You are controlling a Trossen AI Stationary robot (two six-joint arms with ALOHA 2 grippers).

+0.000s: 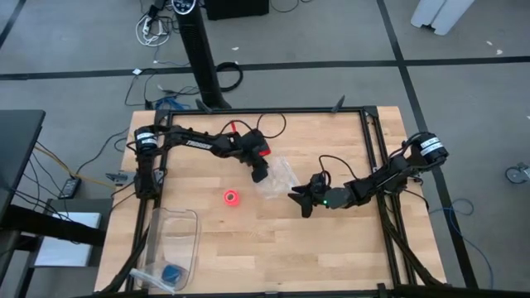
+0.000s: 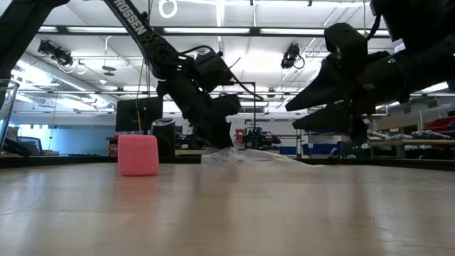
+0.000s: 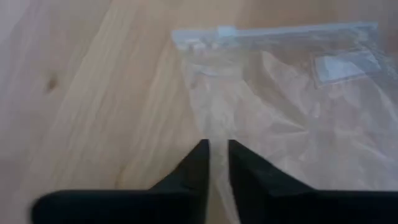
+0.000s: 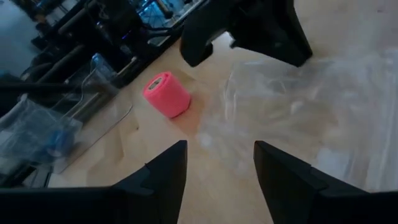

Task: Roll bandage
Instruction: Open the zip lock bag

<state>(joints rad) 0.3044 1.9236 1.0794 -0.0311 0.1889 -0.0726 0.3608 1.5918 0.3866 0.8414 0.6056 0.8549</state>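
Both grippers at the clear bag; bandage lies rolled on the table, nearer the left arm.

The left gripper (image 1: 260,175) has its fingers (image 3: 196,171) nearly together, closing just over an edge of the clear plastic bag (image 1: 277,178). The right gripper (image 1: 300,201) hovers with jaws apart above the bag's other side, gripping nothing. The bandage (image 1: 231,198) stands apart from both as a compact pink roll, on end on the bare wood, just beyond the left gripper on the side away from the right arm. The clear bin (image 1: 171,248) with a blue object (image 1: 172,274) sits well apart.
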